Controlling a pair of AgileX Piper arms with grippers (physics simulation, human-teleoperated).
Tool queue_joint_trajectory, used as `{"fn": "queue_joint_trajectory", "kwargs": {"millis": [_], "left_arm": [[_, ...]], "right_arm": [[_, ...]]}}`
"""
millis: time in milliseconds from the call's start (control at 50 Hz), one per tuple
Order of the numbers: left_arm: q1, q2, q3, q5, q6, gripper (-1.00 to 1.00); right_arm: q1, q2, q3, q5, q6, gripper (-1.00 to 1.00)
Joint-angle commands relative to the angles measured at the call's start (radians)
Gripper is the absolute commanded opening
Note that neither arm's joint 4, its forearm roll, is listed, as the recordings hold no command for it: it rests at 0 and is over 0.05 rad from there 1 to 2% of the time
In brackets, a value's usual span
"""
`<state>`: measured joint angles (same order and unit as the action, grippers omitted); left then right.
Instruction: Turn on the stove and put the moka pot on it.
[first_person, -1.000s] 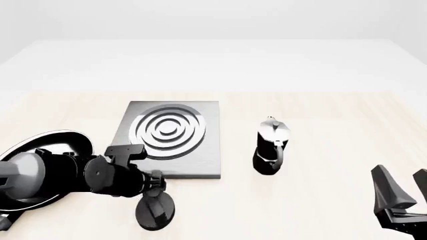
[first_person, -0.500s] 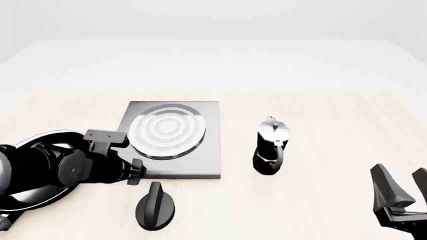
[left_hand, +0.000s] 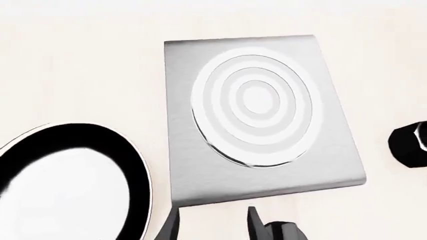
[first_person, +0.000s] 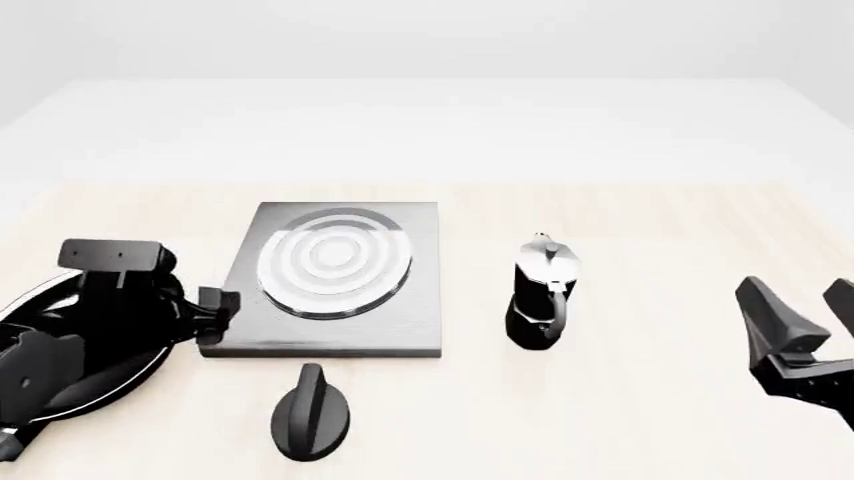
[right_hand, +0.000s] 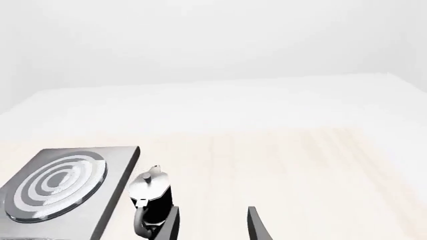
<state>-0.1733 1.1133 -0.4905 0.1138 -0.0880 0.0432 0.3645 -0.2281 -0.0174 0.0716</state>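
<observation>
Grey square metal stove (first_person: 336, 282): near edge ahead of left gripper (left_hand: 212, 224), parted, empty. Black faceted moka pot (first_person: 541, 294): bare table before right gripper (first_person: 807, 322), parted, empty.

Pale wood-grain table (first_person: 641, 210), plain white backdrop, bright even light.
</observation>
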Motion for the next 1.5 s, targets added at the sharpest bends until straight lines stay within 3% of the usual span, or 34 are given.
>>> {"fn": "queue_joint_trajectory", "kwargs": {"millis": [20,60,100,140,240,260,300,340,500,600,700,880,920,1020,1500], "left_arm": [[0.071,-0.141,0.064,-0.084,-0.009,1.00],[0.058,-0.244,0.096,-0.108,0.014,1.00],[0.077,-0.242,0.118,-0.141,0.013,1.00],[0.077,-0.274,0.153,-0.190,0.030,1.00],[0.089,-0.343,0.200,-0.246,-0.002,1.00],[0.122,-0.460,0.228,-0.252,0.056,1.00],[0.123,-0.425,0.234,-0.261,-0.019,1.00],[0.160,-0.592,0.278,-0.263,0.061,1.00],[0.189,-0.715,0.368,-0.290,0.085,1.00],[0.198,-0.905,0.427,-0.245,0.123,1.00],[0.208,-0.936,0.477,-0.276,0.143,1.00],[0.216,-0.848,0.489,-0.350,0.129,1.00],[0.211,-0.859,0.489,-0.342,0.130,1.00],[0.208,-0.827,0.489,-0.364,0.127,1.00],[0.204,-0.764,0.490,-0.412,0.108,1.00]], "right_arm": [[0.032,0.079,-0.133,0.089,-0.034,1.00],[0.040,0.086,-0.155,0.108,-0.022,1.00],[0.038,0.102,-0.168,0.115,-0.024,1.00],[0.041,0.108,-0.182,0.125,0.011,1.00],[0.050,0.125,-0.208,0.154,0.029,1.00],[0.056,0.124,-0.214,0.163,0.033,1.00],[0.069,0.131,-0.228,0.178,0.044,1.00],[0.073,0.141,-0.240,0.188,0.054,1.00],[0.112,0.155,-0.278,0.227,0.097,1.00],[0.141,0.161,-0.310,0.258,0.110,1.00],[0.168,0.182,-0.322,0.274,0.112,1.00],[0.219,0.234,-0.344,0.291,0.126,1.00],[0.237,0.244,-0.340,0.289,0.155,1.00],[0.259,0.273,-0.344,0.291,0.133,1.00],[0.286,0.406,-0.283,0.155,0.132,1.00]]}}
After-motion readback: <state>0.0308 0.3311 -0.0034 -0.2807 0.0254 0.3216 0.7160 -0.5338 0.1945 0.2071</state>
